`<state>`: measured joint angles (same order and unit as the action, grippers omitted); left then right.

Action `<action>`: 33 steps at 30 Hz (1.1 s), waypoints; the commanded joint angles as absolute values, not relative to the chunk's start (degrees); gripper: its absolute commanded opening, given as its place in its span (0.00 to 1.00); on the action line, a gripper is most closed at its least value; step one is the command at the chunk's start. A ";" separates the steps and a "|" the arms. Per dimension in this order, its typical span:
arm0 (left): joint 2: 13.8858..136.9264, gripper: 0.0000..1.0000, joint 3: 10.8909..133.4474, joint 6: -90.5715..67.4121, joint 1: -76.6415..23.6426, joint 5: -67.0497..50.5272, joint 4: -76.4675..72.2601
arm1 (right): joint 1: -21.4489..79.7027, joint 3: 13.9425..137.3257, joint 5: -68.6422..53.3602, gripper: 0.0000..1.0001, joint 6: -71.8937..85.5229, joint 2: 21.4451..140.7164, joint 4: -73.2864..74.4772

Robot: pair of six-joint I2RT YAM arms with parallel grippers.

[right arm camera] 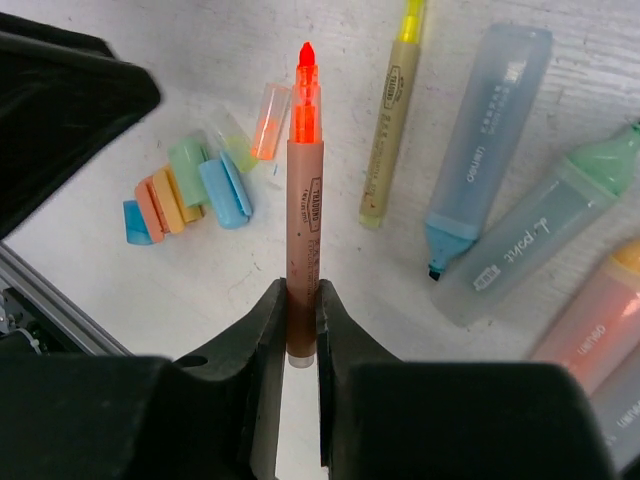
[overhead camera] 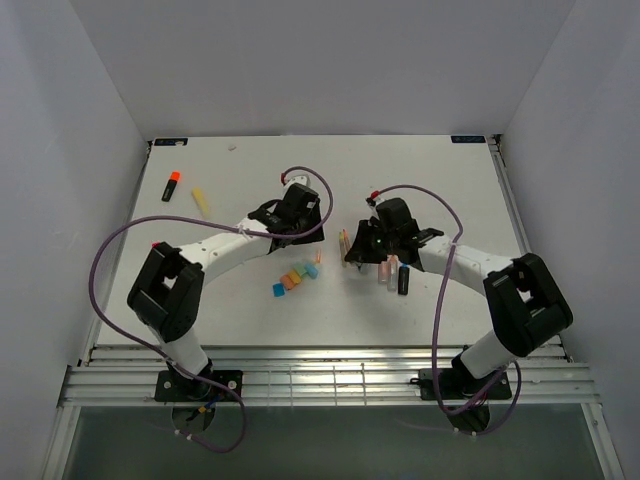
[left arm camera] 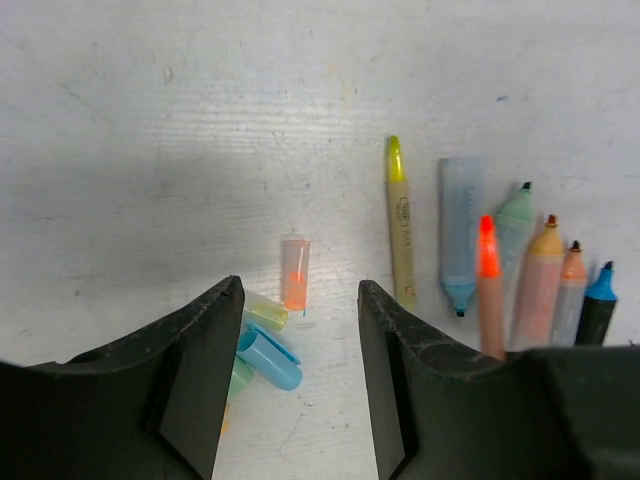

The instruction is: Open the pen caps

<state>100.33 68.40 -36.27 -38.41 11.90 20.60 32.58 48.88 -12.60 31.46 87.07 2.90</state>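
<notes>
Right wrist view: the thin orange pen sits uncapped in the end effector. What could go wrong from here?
The right end effector grips the thin orange plastic pen near its tail, so its exposed tip may smear the white table. The small clear orange cap lies loose just ahead of the open left end effector, which could knock it away.

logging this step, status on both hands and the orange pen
Left hand open above loose orange cap. Right hand shut on orange pen, tip bare.

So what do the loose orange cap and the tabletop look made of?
The orange cap: probably translucent plastic, fairly glossy, as its top end is pale and see-through. The tabletop: looks like white-painted board, matte, with fine scratches and scuffs.
</notes>
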 commanded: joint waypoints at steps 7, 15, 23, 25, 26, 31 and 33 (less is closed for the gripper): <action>89.04 0.62 67.77 -33.93 -30.60 13.10 21.97 | 36.03 56.24 -11.69 0.08 33.84 95.44 0.70; 85.78 0.63 63.63 -32.96 -18.29 6.60 20.65 | 37.53 63.28 -7.65 0.17 33.93 102.30 4.30; 88.33 0.63 63.63 -32.08 -8.62 3.43 19.60 | 37.62 64.60 -5.10 0.21 33.05 104.94 6.24; 89.20 0.63 63.72 -32.17 -7.13 2.73 18.72 | 37.62 64.51 -4.84 0.24 32.87 105.20 6.24; 89.73 0.63 63.98 -32.17 -6.86 2.64 18.72 | 37.62 64.51 -4.92 0.25 32.78 105.47 6.33; 92.20 0.64 65.13 -31.90 -5.80 2.99 18.72 | 37.62 64.34 -4.75 0.36 31.99 105.82 6.33; 92.81 0.66 64.69 -32.17 -5.28 3.43 18.37 | 37.71 64.60 -4.83 0.37 31.47 105.91 7.03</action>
<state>92.97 63.57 -32.67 -6.07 3.84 19.31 37.39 62.52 -5.74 32.80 105.58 6.28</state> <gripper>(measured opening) 0.646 0.357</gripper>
